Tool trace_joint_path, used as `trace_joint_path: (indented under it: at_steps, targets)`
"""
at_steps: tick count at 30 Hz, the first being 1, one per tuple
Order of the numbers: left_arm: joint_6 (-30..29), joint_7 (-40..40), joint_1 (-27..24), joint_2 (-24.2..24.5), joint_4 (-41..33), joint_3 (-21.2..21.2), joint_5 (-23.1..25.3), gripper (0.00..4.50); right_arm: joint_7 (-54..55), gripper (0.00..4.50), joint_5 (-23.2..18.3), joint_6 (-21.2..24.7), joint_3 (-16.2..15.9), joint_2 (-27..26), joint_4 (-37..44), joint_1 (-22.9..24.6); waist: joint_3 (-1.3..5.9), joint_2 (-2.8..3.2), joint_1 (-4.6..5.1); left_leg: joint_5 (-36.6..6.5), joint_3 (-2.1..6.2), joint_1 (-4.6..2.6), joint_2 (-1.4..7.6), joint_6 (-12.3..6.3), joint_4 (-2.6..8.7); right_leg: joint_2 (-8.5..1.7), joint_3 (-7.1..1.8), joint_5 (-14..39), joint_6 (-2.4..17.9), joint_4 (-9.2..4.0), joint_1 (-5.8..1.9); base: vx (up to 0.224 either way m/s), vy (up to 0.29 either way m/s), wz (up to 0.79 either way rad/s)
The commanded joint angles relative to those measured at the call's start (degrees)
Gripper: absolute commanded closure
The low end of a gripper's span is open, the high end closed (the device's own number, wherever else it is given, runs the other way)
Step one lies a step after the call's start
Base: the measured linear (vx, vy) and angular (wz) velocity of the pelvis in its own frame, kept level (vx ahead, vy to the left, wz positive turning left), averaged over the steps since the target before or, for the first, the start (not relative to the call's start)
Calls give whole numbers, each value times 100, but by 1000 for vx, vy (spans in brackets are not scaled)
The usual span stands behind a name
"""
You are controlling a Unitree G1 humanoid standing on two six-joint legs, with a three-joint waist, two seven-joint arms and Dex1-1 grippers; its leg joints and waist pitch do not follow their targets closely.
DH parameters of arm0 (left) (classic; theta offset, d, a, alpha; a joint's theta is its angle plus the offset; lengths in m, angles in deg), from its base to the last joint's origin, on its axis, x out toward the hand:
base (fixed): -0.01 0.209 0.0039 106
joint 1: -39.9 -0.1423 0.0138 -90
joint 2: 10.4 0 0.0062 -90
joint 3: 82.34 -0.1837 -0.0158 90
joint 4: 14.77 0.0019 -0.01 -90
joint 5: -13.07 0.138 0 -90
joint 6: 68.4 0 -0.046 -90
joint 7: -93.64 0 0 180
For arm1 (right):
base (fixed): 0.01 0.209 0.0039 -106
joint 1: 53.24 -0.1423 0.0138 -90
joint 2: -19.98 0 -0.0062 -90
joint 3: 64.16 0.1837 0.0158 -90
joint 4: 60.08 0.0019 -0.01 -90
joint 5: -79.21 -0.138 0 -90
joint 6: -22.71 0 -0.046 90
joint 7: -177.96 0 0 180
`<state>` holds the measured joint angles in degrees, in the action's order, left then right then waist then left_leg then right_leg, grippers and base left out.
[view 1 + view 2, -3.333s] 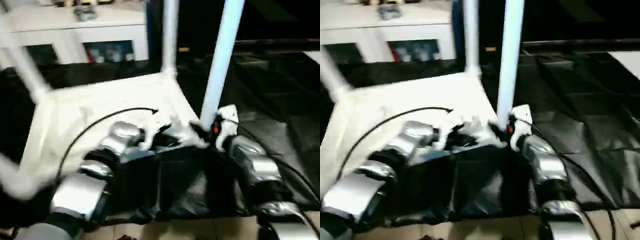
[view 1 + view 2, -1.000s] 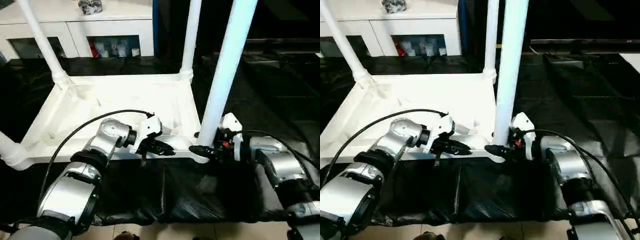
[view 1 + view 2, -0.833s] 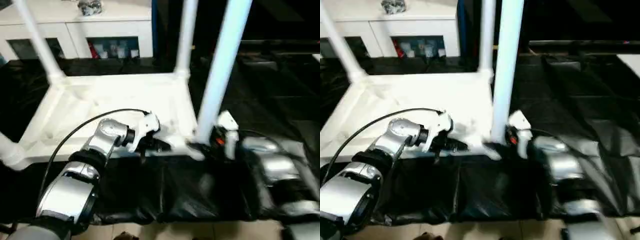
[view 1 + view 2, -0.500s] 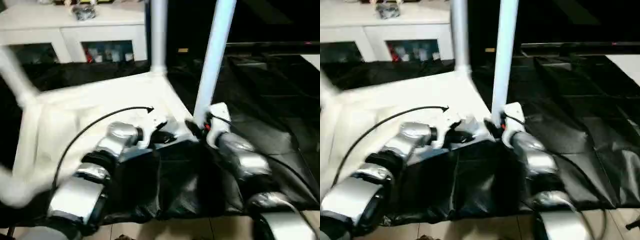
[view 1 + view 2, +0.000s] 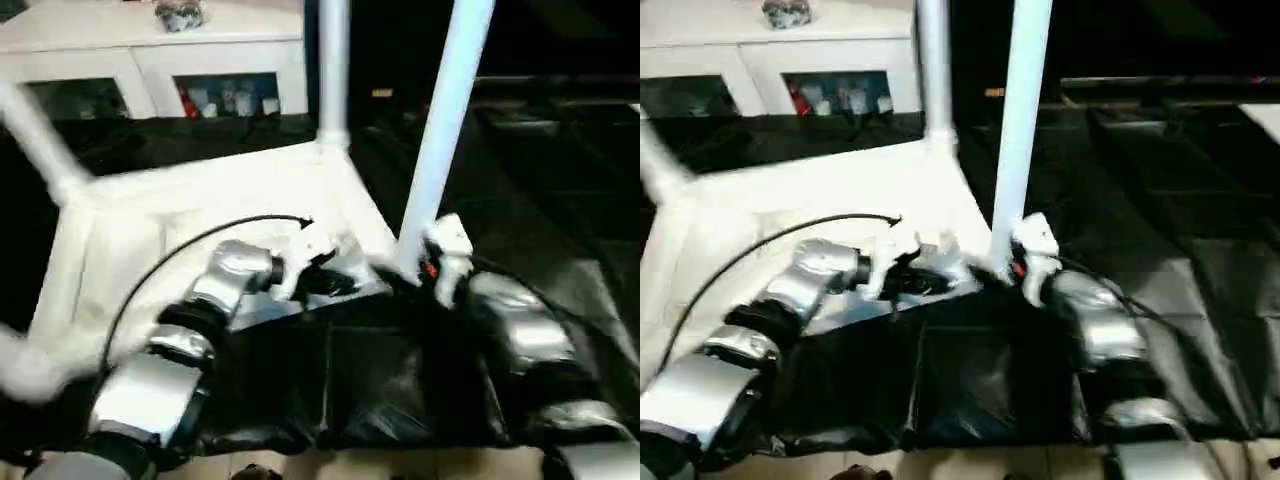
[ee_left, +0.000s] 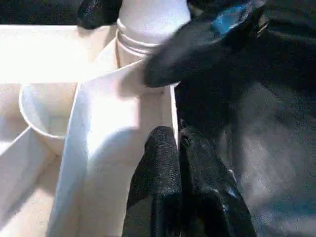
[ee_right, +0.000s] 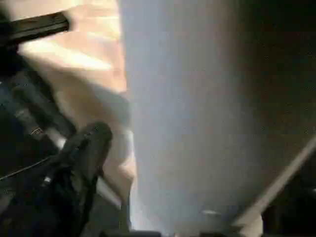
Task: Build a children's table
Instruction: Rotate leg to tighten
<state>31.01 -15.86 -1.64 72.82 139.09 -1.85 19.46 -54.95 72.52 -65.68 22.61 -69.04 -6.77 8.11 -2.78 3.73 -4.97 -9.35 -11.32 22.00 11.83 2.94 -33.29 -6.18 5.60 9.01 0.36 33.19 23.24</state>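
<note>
Left tool (image 6: 170,143) pinched onto ribbed white plastic tabletop (image 5: 200,215); right tool (image 5: 395,275) unclear.

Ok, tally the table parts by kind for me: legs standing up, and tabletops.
Legs: 4
Tabletop: 1
Total: 5

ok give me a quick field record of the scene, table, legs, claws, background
table: white plastic rectangular tabletop, upside down on black sheeting
legs: white tapered tubular legs standing up from the corner sockets, nearest one at the near right corner
left claw: shut, on the tabletop's near rim
right claw: at the base of the nearest leg
background: white cabinet with glass doors
</note>
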Motion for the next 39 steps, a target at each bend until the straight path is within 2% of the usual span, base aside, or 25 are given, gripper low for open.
trace_joint_path:
  at_steps: [1,2,3,4,6,8,15,20,23,27,29,30,31,32,33,34,35,36,38,39]
  targets:
    - [248,647,58,-117,-166,-269,33,450,-827,15,-121,255,-431,49,294,66,451,-27,1,-1187,55,-107,145,-786,291,-244,-212,434,1674,-266,-347,0,0,0]
    - [276,798,69,-61,-160,-287,33,450,-1191,15,-147,318,-551,179,383,87,421,-28,-17,-1458,56,-131,152,-689,318,-234,-211,816,1614,-315,-340,0,0,0]
    - [297,878,77,-26,-156,-300,35,450,-1384,15,-150,357,-620,250,412,88,421,-28,-17,-1458,56,-131,152,-689,318,-234,-211,816,1614,-315,-340,0,0,0]
    - [328,980,87,19,-153,-317,27,450,-1657,49,-182,447,-700,333,447,84,415,-25,-21,-1594,62,-136,157,-611,328,-243,-214,1056,1559,-334,-334,0,0,0]
    - [347,1040,94,49,-150,-329,21,450,-1841,52,-204,517,-754,379,455,69,398,-19,-31,-1804,61,-170,175,-457,357,-247,-230,1339,1531,-370,-304,0,0,0]
    - [353,1108,111,80,-140,-339,11,450,-2057,77,-212,591,-821,428,459,38,396,-18,-40,-1874,61,-182,178,-379,366,-254,-238,1458,1515,-375,-296,0,0,0]
    - [331,1365,153,134,-126,-341,-50,450,-2511,129,-258,803,-986,479,475,-54,412,-44,-65,-1639,78,-129,165,-377,361,-280,-234,1509,1430,-365,-329,0,0,0]
    - [294,1432,170,152,-115,-338,-85,450,-2562,171,-282,897,-977,422,508,-17,431,-34,-88,-1462,76,-123,166,-431,344,-274,-230,1213,1495,-331,-329,0,0,0]
    - [264,1458,169,151,-114,-327,-108,450,-2494,179,-348,970,-920,361,574,55,428,-32,-84,-1464,75,-118,163,-443,347,-269,-226,1183,1503,-328,-330,0,0,0]
    - [142,1252,139,91,-111,-237,-151,450,-2048,194,-448,1042,-701,168,652,182,417,-12,-83,-1606,74,-137,171,-364,361,-276,-232,1401,1440,-358,-314,0,0,0]
    - [-53,680,158,-35,-55,-184,-81,450,-847,197,-202,945,-444,-137,444,173,392,-20,-58,-1742,84,-143,166,-243,387,-274,-224,1706,1363,-379,-299,0,0,0]
    - [-113,457,170,-100,-38,-162,-64,450,-372,197,-103,939,-353,-255,321,127,382,-15,-38,-1862,92,-155,160,-159,401,-277,-216,1964,1295,-398,-286,0,0,0]
    - [-120,432,171,-108,-36,-159,-62,450,-318,197,-91,939,-343,-268,307,122,372,-41,-9,-1901,95,-154,157,-109,409,-280,-217,2102,1239,-418,-279,0,0,0]
    - [-192,202,188,-201,-20,-131,-61,450,191,198,-26,998,-221,-407,159,51,364,-40,26,-1997,107,-152,137,-84,409,-283,-203,2353,1148,-446,-291,0,0,0]
    - [-282,-100,212,-354,-4,-116,-46,450,764,198,-8,1046,-58,-621,2,-43,364,-36,42,-1982,117,-146,143,-60,415,-285,-207,2383,1116,-443,-292,0,0,0]
    - [-381,-378,238,-539,12,-89,-57,450,1257,198,-15,1114,76,-856,-143,-140,338,-34,131,-2188,134,-171,119,44,424,-285,-186,2693,1044,-476,-255,0,0,0]
    - [-476,-623,263,-704,26,-55,-83,450,1603,198,28,1109,124,-1046,-242,-208,334,-41,189,-2281,135,-192,92,66,414,-282,-169,2949,927,-530,-239,0,0,0]
    - [-509,-719,275,-785,36,-38,-102,450,1847,198,83,1081,143,-1144,-316,-254,330,-43,206,-2313,140,-202,85,47,409,-277,-161,3032,875,-553,-233,0,0,0]
    - [-487,-886,285,-897,51,-54,-86,450,2301,198,93,1099,246,-1337,-495,-364,333,-49,232,-2277,142,-182,78,-29,409,-283,-169,3050,808,-581,-241,0,0,0]
    - [-479,-969,289,-940,64,-67,-67,450,2449,198,135,1000,240,-1413,-567,-405,333,-24,266,-2285,148,-162,68,-43,415,-276,-160,3015,800,-572,-245,0,0,0]
